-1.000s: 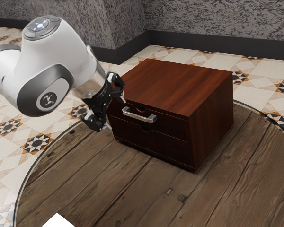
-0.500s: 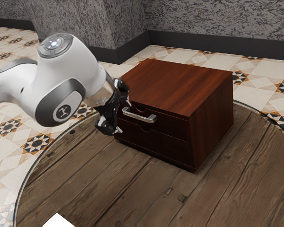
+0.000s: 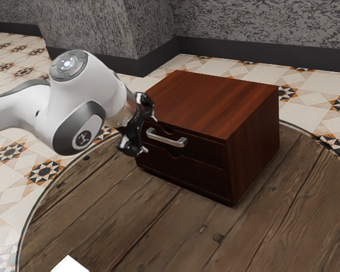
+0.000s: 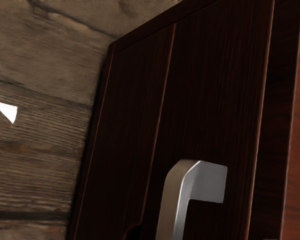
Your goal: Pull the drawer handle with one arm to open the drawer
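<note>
A dark red wooden cabinet (image 3: 215,102) stands on the round wooden floor. Its upper drawer (image 3: 201,148) sits flush in the front and carries a silver bar handle (image 3: 166,137). My black gripper (image 3: 140,129) is open at the cabinet's front corner on the exterior view's left, just beside the near end of the handle and touching nothing. In the wrist view the bent end of the handle (image 4: 187,200) is close under my hand, against the dark drawer front (image 4: 210,90).
A lower drawer (image 3: 184,169) sits under the upper one. A white object (image 3: 68,265) lies at the bottom edge of the wooden floor and the tip of my gripper finger appears as a white shape (image 4: 5,111) in the wrist view. Tiled floor and grey walls surround the platform.
My arm has swung toward the exterior view's right, bringing the gripper from clear of the cabinet up to its front corner beside the handle's end. The drawer has not moved.
</note>
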